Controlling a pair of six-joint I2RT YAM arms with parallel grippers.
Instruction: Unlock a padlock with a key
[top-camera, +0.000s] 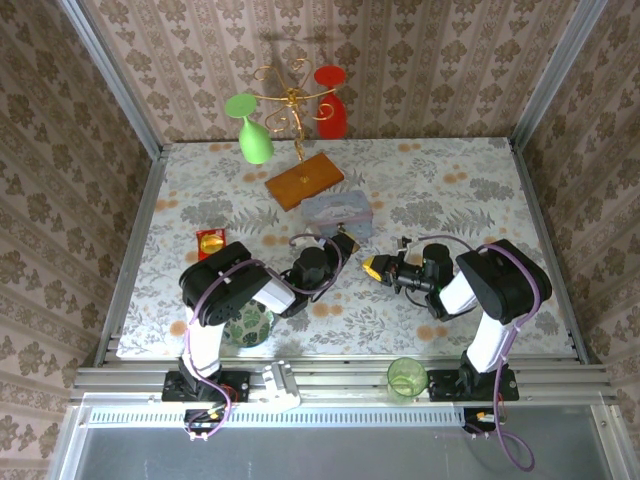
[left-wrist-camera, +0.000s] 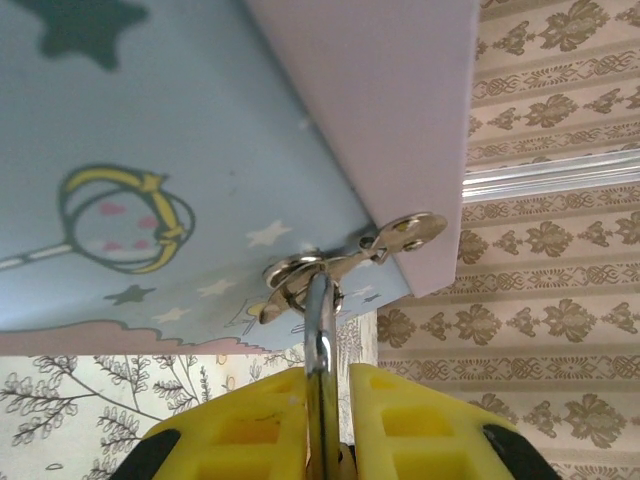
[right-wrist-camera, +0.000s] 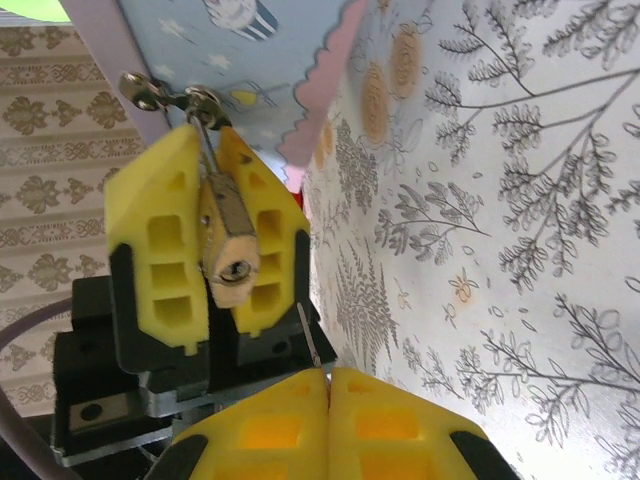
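Observation:
The brass padlock (right-wrist-camera: 232, 262) hangs by its silvery shackle (left-wrist-camera: 322, 335) from the hasp of the pale blue tin (top-camera: 338, 212). My left gripper (left-wrist-camera: 327, 372) is shut on the padlock, its yellow fingers (right-wrist-camera: 160, 240) on either side of the body. The keyhole faces the right wrist camera. My right gripper (right-wrist-camera: 329, 372) is shut on the key (right-wrist-camera: 310, 335), whose thin blade sticks out from between the pads. The key's tip sits slightly below and to the right of the keyhole, apart from it. From above, the right gripper (top-camera: 372, 267) is just right of the left gripper (top-camera: 345, 243).
A red-and-yellow snack packet (top-camera: 210, 240) lies left of the tin and a wooden board (top-camera: 304, 181) behind it. A gold stand (top-camera: 292, 100) holds green and red glasses at the back. A green cup (top-camera: 406, 376) stands on the near rail and a patterned jar (top-camera: 248, 325) under the left arm.

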